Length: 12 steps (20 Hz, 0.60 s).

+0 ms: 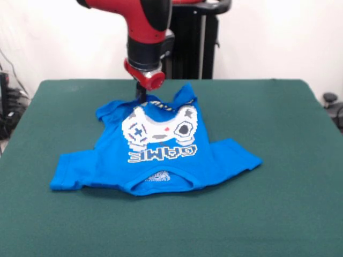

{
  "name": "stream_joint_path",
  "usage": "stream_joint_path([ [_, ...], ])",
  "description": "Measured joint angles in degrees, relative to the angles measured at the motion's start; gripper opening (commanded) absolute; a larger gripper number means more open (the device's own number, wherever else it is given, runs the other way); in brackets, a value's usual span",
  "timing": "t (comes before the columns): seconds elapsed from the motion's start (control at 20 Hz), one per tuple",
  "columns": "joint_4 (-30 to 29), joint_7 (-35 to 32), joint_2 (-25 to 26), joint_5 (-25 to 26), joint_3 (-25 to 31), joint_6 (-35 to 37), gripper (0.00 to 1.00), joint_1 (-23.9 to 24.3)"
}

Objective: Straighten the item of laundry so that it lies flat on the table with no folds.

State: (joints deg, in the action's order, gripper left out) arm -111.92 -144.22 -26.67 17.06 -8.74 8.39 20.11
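Note:
The bright blue T-shirt (107,160) lies in the middle of the dark green table (278,176), print side up, with its neck opening towards the near edge. Both short sleeves spread out to the left and right. The white-grey controller print and the "GAME" lettering show upside down. The far hem is bunched and raised, with a peak at the far right. My gripper (141,96) comes down from the red arm and sits at the far hem, left of that peak. Its tip is dark and partly hidden by the cloth.
The black pedestal (190,48) stands behind the table's far edge. Cables and dark equipment (8,107) lie off the table's left side. A small dark object (329,99) stands off its right side. Green cloth surrounds the shirt on all sides.

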Motion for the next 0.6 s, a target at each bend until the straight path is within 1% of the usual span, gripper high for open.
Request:
stream_joint_path([
  [0.35,-0.42,0.00,0.13,0.29,-0.73,-0.01,0.00,1.18],
  [0.6,-0.54,0.00,1.87,0.86,-1.14,-0.02,0.00,1.38],
])
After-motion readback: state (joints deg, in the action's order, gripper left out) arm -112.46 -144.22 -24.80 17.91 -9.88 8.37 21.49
